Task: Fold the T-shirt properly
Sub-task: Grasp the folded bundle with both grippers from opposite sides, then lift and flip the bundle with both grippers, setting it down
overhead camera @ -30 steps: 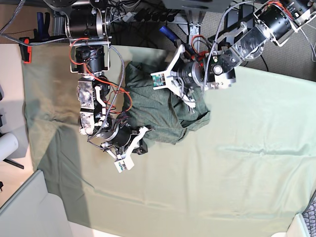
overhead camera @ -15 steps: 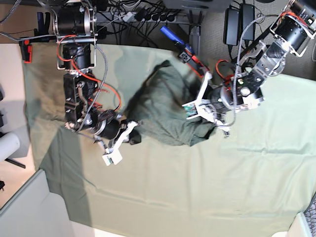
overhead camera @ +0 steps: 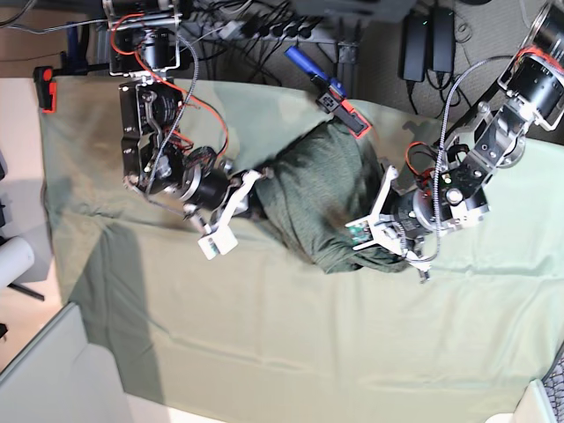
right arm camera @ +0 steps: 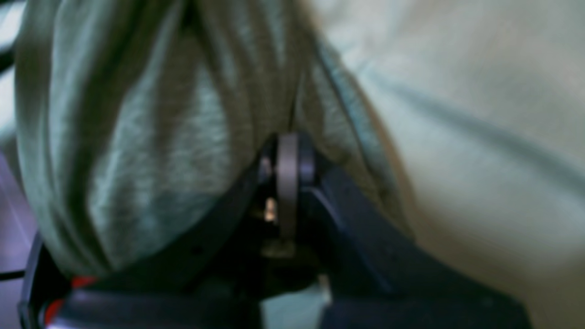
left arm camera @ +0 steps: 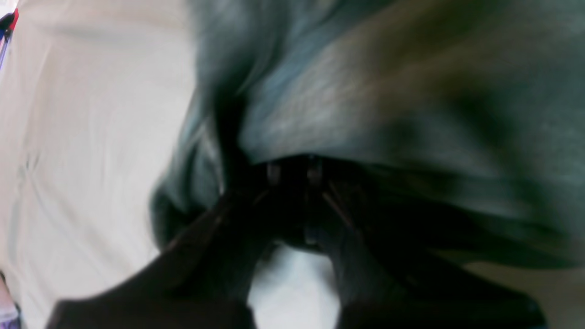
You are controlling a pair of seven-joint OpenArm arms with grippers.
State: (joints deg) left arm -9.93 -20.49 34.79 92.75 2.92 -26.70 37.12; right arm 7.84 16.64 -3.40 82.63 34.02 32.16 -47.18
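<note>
The dark olive T-shirt (overhead camera: pixel 313 198) lies bunched in a wrinkled heap at the middle of the mint table cloth (overhead camera: pixel 282 344). My right gripper (overhead camera: pixel 253 201), on the left of the base view, is shut on the heap's left edge. The right wrist view shows its fingertips (right arm camera: pixel 289 153) pinching a gathered fold of the T-shirt (right arm camera: pixel 137 137). My left gripper (overhead camera: pixel 394 249), on the right of the base view, grips the heap's lower right edge. In the blurred left wrist view its dark fingers (left arm camera: pixel 215 237) close on the T-shirt (left arm camera: pixel 374 91), which drapes over them.
Cables and power strips (overhead camera: pixel 282 26) crowd the back edge. A blue and red tool (overhead camera: pixel 322 84) lies just behind the shirt. A red clamp (overhead camera: pixel 48 88) sits at the cloth's left corner, and a white roll (overhead camera: pixel 13 260) and a grey panel (overhead camera: pixel 44 379) stand at the left.
Both arms have carried the shirt rightward and toward the front. The left gripper swung down and right; the right gripper moved up and right. Both wrist views are motion-blurred.
</note>
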